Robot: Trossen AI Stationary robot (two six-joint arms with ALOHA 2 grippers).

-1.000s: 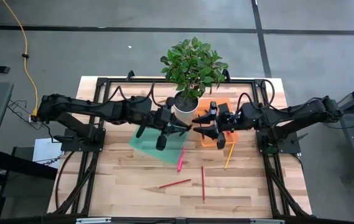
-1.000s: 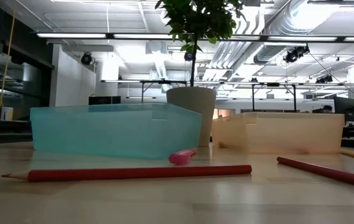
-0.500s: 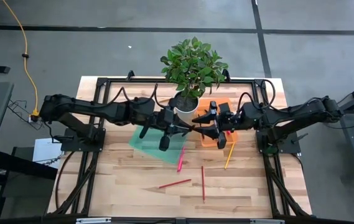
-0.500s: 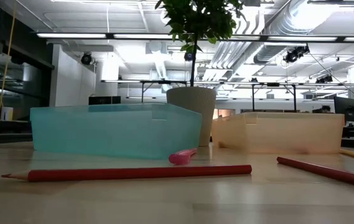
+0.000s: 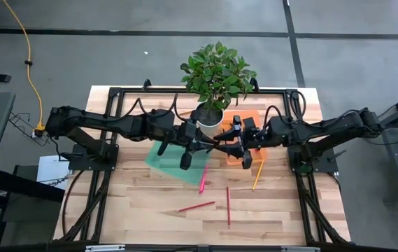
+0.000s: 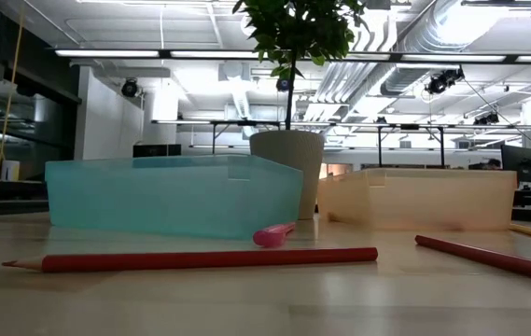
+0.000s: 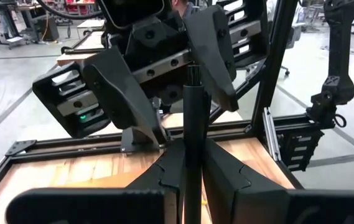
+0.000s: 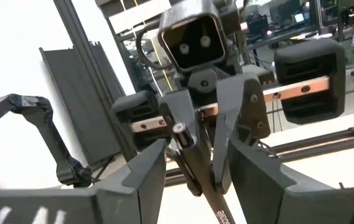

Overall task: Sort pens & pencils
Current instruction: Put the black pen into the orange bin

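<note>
Wooden bench (image 5: 150,203) carries a teal tray (image 5: 174,162), an orange tray (image 5: 237,150) and a potted plant (image 5: 216,77). From above I see both arms meeting mid-bench; the wrist views alone show the detail. Left gripper (image 7: 186,162) is clamped on a black pen (image 7: 193,124), its fingers (image 7: 223,171) tight on the barrel. Right gripper (image 8: 195,174) stands spread around that pen's far end. The low view, with no arms, shows a red pencil (image 6: 200,259) and pink pen (image 6: 274,233) lying before the trays.
</note>
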